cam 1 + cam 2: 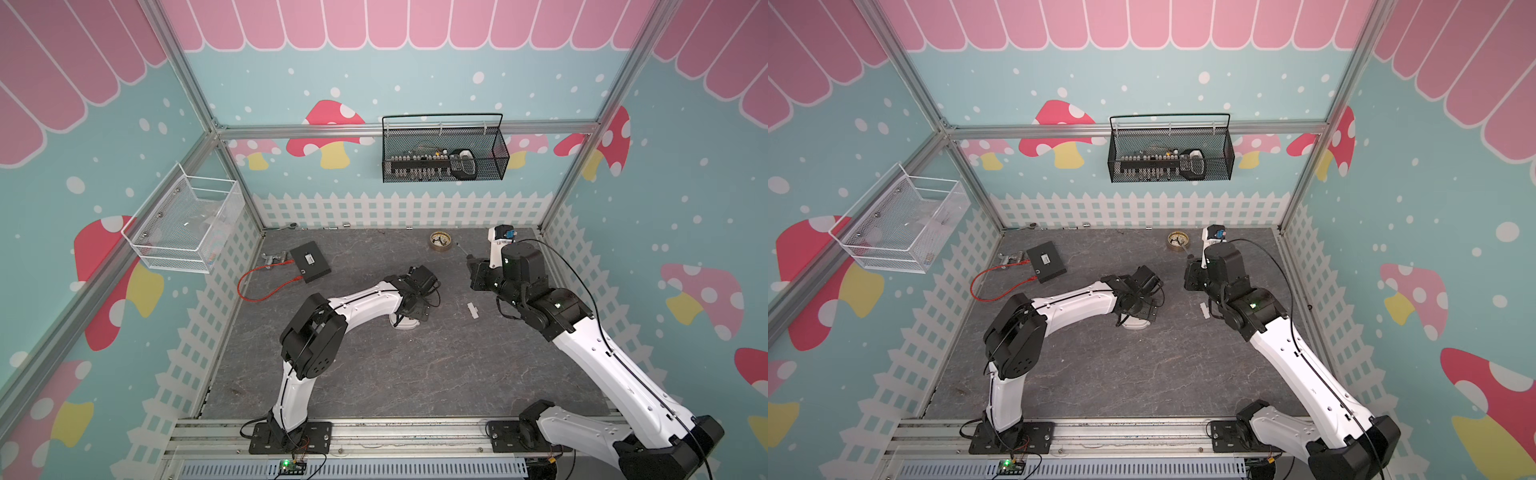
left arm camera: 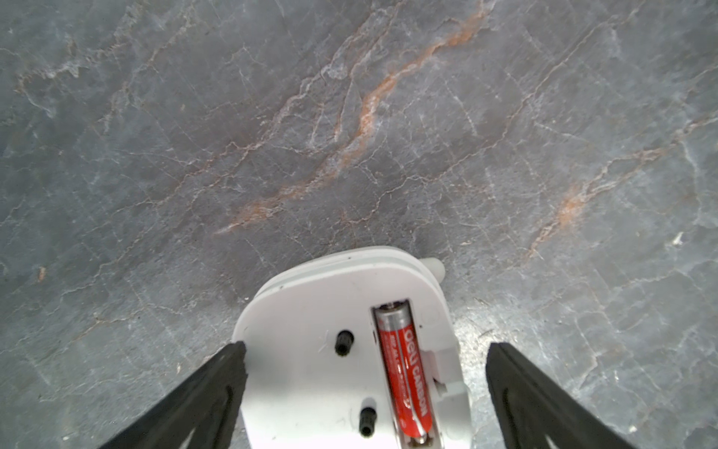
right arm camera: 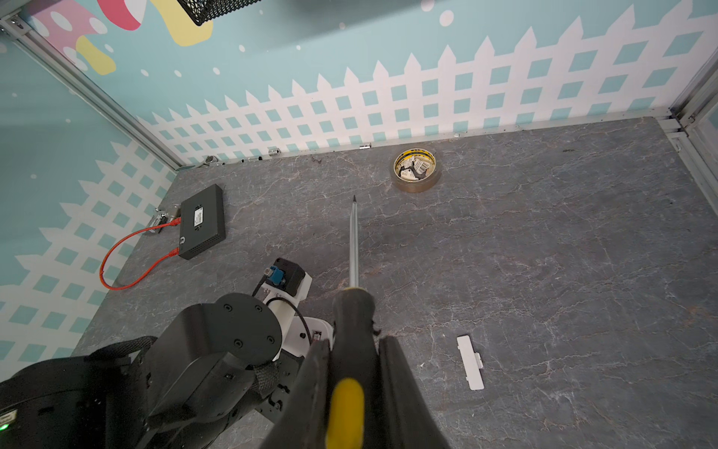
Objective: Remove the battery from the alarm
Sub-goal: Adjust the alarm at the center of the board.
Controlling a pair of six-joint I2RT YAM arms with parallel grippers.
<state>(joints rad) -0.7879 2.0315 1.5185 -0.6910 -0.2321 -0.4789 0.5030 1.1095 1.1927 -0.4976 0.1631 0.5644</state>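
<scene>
**benchwatcher:** Standing right next to the cell here. The left gripper hangs over the alarm with its jaws spread as wide as they go, holding nothing. The alarm lies face down on the grey table, between the two fingers. One finger is right at its edge (can't tell if it touches), and the other stands clear. The battery sits in the recess in the back, lengthways between the fingers and nearer the one that stands clear.

**tinker_dan:** And the other arm?

**benchwatcher:** The right gripper is clamped on the black-and-yellow handle of a screwdriver. The shaft sticks straight out ahead of the jaws, tip pointing away from the alarm. A white strip, the compartment lid I reckon, lies on the table off to one side of it.

**tinker_dan:** How's that cell gonna behave?

**benchwatcher:** My guess is light, stiff, and round with a slick jacket, so it'll roll once it's free. It's sunk in the recess, so fingers can't get round its sides. I'd lever it up at a metal end with the tip. The alarm looks like light plastic on a smooth top — it'll skate unless the left jaws squeeze its sides first, and gently, since the shell looks thin.
</scene>
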